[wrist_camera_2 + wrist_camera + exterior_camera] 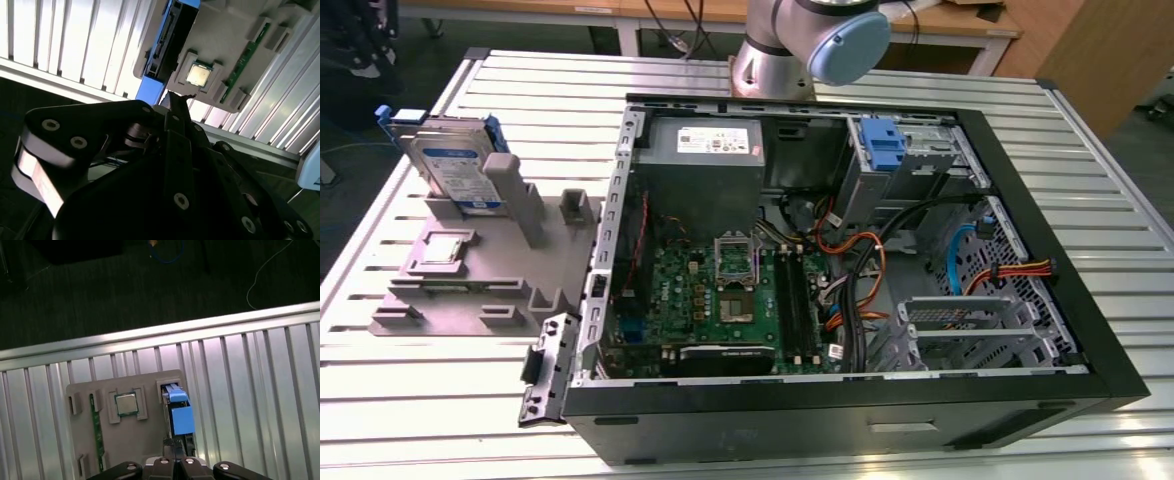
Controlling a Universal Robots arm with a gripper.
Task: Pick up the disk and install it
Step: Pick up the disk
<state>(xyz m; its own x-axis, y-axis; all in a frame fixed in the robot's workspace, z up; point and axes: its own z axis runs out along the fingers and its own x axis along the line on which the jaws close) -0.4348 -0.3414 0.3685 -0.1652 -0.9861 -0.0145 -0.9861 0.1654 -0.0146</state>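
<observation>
Disk stands upright in a slot of the grey holder, where you also see processor chip and memory stick seated; gripper fingers together, clear of it.

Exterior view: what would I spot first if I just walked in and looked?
First comes the big black computer case, lying open in the middle of the metal table. Its green circuit board and coloured wires are on show. Next, at the exterior view's left, the disk stands on edge in a grey holder, bright blue around its rim.
</observation>
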